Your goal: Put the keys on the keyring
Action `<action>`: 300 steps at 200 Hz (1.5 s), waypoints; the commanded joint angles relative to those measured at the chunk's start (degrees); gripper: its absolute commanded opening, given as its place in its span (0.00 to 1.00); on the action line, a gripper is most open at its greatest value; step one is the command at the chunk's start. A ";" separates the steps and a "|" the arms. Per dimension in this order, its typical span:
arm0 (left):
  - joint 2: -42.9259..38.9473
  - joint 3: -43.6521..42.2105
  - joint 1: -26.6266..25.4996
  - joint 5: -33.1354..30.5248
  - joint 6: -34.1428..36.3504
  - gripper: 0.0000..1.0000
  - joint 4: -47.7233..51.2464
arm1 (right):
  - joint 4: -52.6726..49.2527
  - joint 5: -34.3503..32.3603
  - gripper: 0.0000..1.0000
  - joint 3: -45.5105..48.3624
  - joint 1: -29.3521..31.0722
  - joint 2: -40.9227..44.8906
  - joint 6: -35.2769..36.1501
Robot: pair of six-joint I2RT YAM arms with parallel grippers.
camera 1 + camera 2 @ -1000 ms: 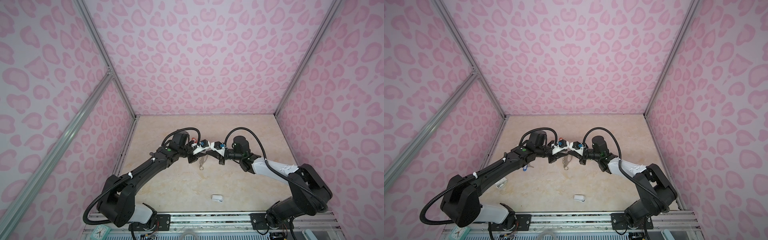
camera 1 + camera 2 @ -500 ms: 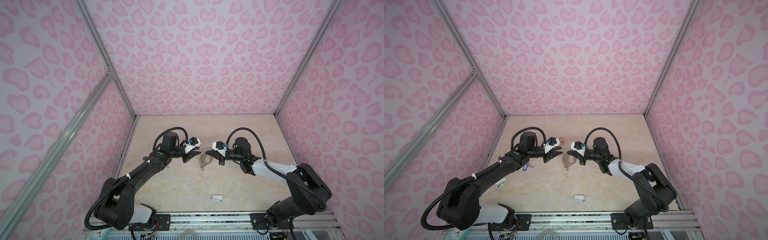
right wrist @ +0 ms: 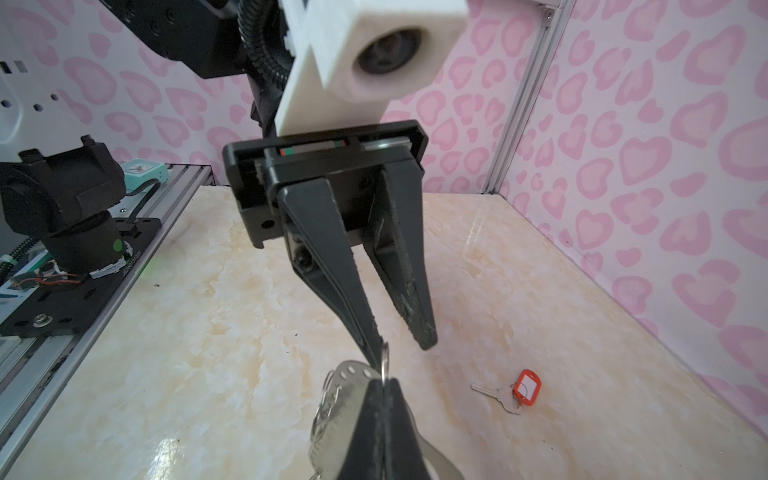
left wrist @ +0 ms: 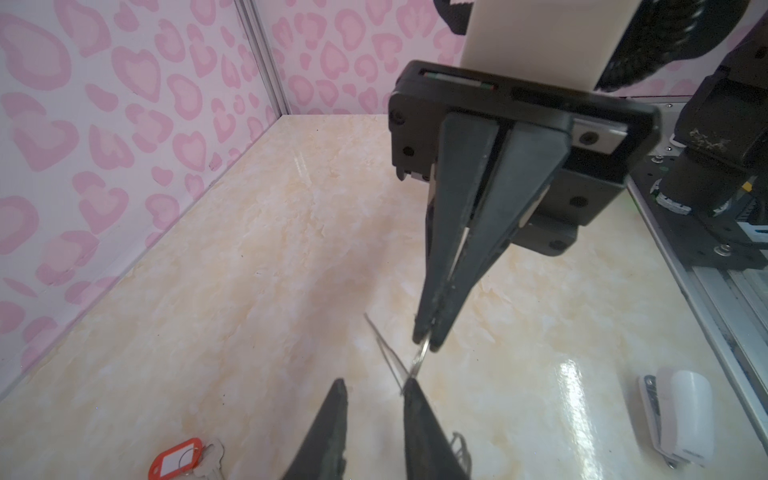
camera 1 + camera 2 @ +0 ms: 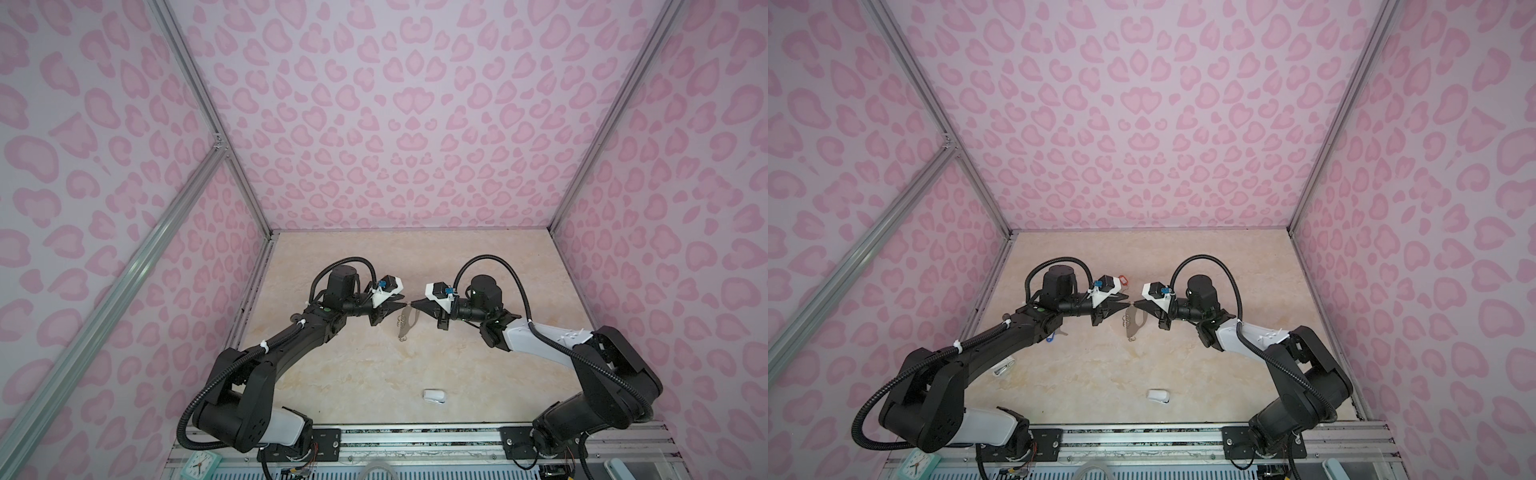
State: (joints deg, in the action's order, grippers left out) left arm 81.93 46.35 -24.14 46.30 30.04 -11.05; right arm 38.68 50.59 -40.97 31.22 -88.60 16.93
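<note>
The keyring (image 5: 405,327) (image 5: 1133,325), a grey plate with wire rings, hangs above the table from my right gripper (image 5: 412,306) (image 5: 1136,306) (image 3: 384,381), which is shut on one of its rings (image 3: 385,360). Tip to tip with it is my left gripper (image 5: 401,305) (image 5: 1127,305) (image 4: 374,384), open by a narrow gap, with one fingertip (image 4: 409,384) touching that ring. In the left wrist view the plate (image 4: 386,357) shows edge-on. The orange-tagged key (image 5: 1122,279) (image 4: 178,459) (image 3: 515,390) lies on the table behind the left gripper. The blue-tagged key (image 5: 1052,337) lies under the left arm.
A small white rounded object (image 5: 434,395) (image 5: 1158,395) (image 4: 681,419) lies near the table's front edge. Another white thing (image 5: 1003,368) lies partly under the left arm. Pink patterned walls close in the table (image 5: 353,374) on three sides; the arm bases stand along the front rail.
My left gripper drew back to the left, away from the right one, then came in again until the tips nearly meet, its jaws a little narrower. The right gripper kept hold of the keyring.
</note>
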 commanded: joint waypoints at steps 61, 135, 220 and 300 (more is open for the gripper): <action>1.91 0.75 -1.04 2.65 -0.42 0.15 -2.03 | 4.46 0.81 0.00 -0.81 -0.09 -1.30 -1.38; 0.80 5.12 -2.68 -3.74 2.04 0.03 6.90 | -2.99 -4.93 0.30 -0.56 -1.07 0.65 5.19; 0.62 10.55 -5.04 -11.02 9.23 0.03 20.22 | -16.00 -7.74 0.27 -2.78 -1.16 4.20 15.53; 0.43 12.28 -5.90 -10.79 14.02 0.03 23.56 | -16.70 -5.64 0.22 -3.94 -0.22 3.96 15.55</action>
State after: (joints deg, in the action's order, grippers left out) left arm 83.11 57.49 -29.98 35.40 41.76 11.11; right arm 22.37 43.97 -44.58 30.76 -84.44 32.16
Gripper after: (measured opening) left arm 0.053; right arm 0.225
